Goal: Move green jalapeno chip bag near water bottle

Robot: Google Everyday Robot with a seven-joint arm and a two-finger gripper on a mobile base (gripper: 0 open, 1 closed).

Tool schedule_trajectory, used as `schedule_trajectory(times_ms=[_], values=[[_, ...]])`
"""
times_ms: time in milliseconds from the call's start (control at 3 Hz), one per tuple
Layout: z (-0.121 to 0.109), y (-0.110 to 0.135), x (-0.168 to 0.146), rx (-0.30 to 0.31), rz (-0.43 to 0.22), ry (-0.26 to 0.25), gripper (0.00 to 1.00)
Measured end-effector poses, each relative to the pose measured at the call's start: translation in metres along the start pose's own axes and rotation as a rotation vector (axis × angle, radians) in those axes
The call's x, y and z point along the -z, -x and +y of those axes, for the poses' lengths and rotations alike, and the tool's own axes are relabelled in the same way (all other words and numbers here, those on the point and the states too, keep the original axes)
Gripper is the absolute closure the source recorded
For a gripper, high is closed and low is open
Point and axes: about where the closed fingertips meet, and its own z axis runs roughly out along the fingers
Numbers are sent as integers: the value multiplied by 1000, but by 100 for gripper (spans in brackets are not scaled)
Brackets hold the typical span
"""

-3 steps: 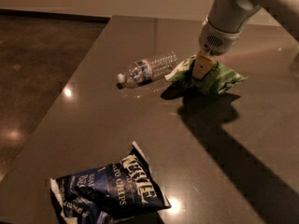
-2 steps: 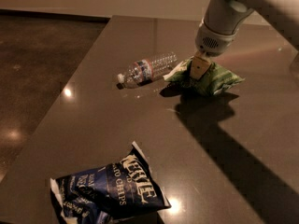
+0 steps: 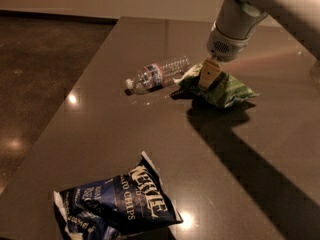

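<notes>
The green jalapeno chip bag (image 3: 227,90) lies crumpled on the dark table (image 3: 240,174), its white crimped end pointing left. The water bottle (image 3: 157,74) lies on its side just left of the bag, white cap toward the left, its base almost touching the bag's end. My gripper (image 3: 207,77) comes down from the upper right on the white arm (image 3: 235,26) and sits on the left part of the green bag, partly hiding it.
A larger dark blue chip bag (image 3: 117,204) lies near the table's front left. The table's left edge runs diagonally from the back centre to the front left, with dark floor (image 3: 40,84) beyond it. The arm's shadow falls across the right side.
The gripper and the green bag have shifted slightly left, toward the bottle. The bottle and the blue bag have not moved.
</notes>
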Motion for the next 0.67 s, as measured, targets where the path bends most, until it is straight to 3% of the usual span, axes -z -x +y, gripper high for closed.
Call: schedule_trajectory(times_ms=[333, 667], values=[[0, 1, -1, 1, 0, 1, 0], [0, 1, -1, 1, 0, 1, 0]])
